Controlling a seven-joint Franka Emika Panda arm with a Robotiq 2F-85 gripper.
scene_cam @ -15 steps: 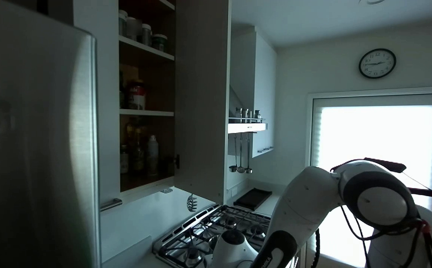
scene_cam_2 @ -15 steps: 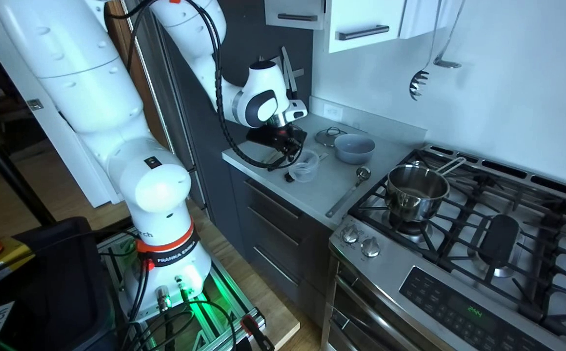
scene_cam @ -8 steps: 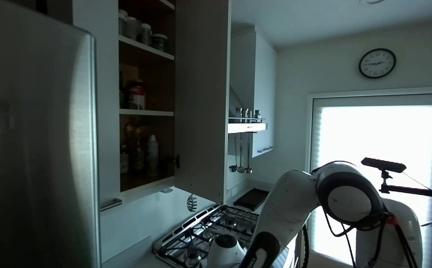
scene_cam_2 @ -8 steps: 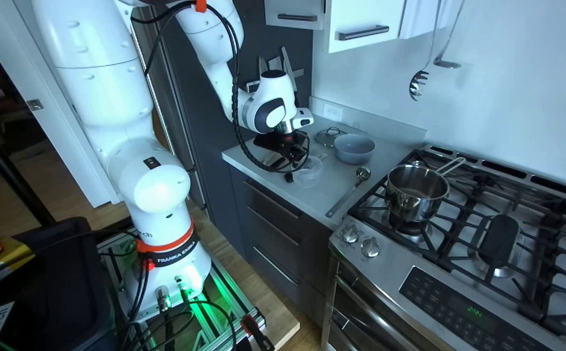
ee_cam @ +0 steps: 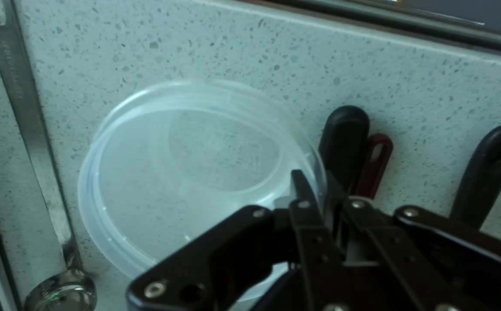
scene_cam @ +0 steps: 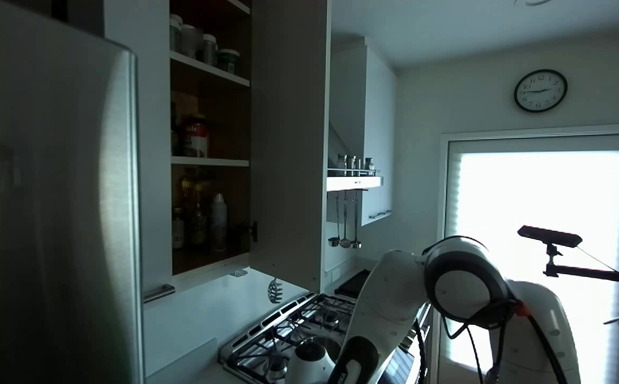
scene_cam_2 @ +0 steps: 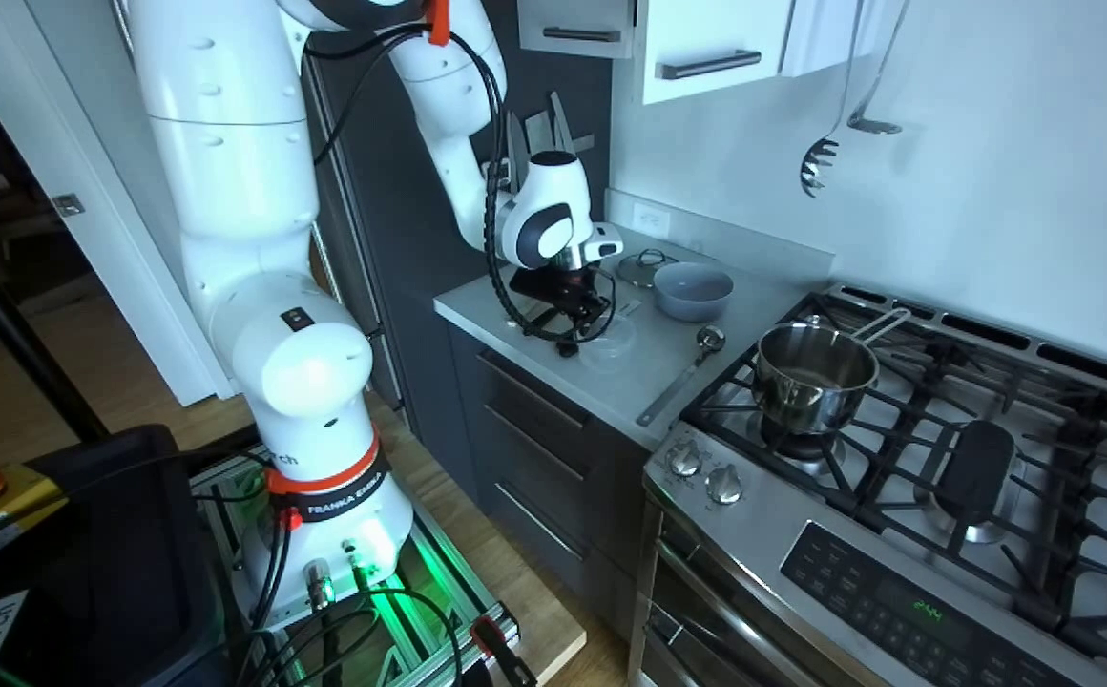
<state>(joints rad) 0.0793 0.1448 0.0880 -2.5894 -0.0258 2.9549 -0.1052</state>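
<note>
Container (ee_cam: 198,172), clear and round, rim clamped in the claw (ee_cam: 315,178), one jaw inside

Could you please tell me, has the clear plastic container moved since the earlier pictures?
Yes. In an exterior view, the clear plastic container has shifted a little towards the stove, which stays in place.
</note>
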